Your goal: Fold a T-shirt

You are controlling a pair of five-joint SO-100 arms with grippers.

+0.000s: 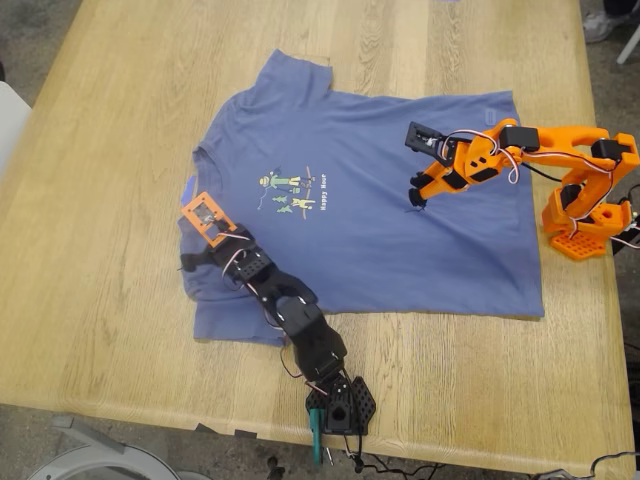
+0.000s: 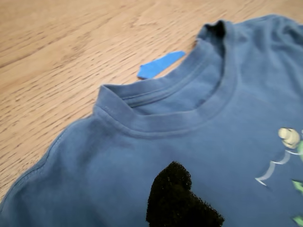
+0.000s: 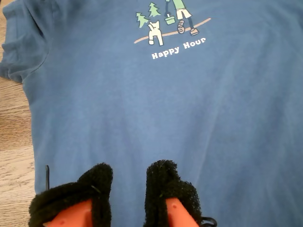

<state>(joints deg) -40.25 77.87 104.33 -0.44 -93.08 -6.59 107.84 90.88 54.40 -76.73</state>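
Across the middle of the exterior view, the T-shirt (image 1: 400, 220) lies spread flat on the wooden table (image 1: 100, 250), collar toward that view's left and hem toward its right; it looks light, floppy cotton that will sag and bunch, so I'd pinch it at an edge or a shoulder seam, not mid-panel. My first gripper (image 1: 208, 222), on the black arm coming from the exterior view's bottom, hovers low by the collar (image 2: 189, 101) near a blue tape scrap (image 2: 158, 65), and I can't tell how far apart its jaws stand. My second gripper (image 3: 128, 189), on the orange arm from the exterior view's right, points down at the belly below the print (image 3: 170, 28), padded fingertips (image 3: 165, 182) only narrowly apart and holding nothing.
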